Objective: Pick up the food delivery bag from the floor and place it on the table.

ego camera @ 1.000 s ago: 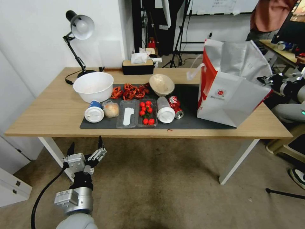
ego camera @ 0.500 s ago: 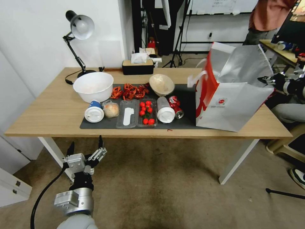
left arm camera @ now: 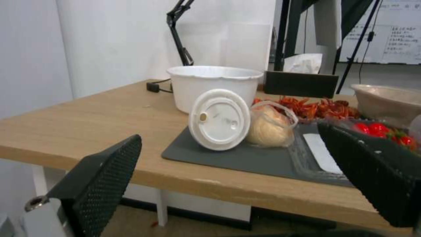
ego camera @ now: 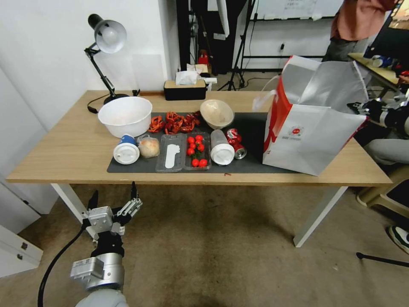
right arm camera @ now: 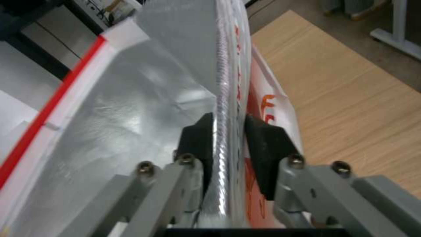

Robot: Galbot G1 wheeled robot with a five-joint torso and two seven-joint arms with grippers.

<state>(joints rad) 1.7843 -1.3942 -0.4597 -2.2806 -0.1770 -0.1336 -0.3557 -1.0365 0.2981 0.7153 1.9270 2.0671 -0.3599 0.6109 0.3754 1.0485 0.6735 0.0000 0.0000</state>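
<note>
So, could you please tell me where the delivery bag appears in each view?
Head view: delivery bag stands at the table's right end.
Left wrist view: not in it.
Right wrist view: its foil rim sits between the right claw's opening fingers.
Shared landmark: the wooden tabletop.

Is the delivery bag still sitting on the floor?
No, the food delivery bag stands on the table, with the right gripper opening around its rim.

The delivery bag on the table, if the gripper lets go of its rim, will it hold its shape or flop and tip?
Probably floppy at the top: the right gripper is opening around a thin foil-lined wall of the bag, and the open flaps look creased. It may lean, since it appears to sit tilted on the table. It seems light for its size, judging by the thin paper.
</note>
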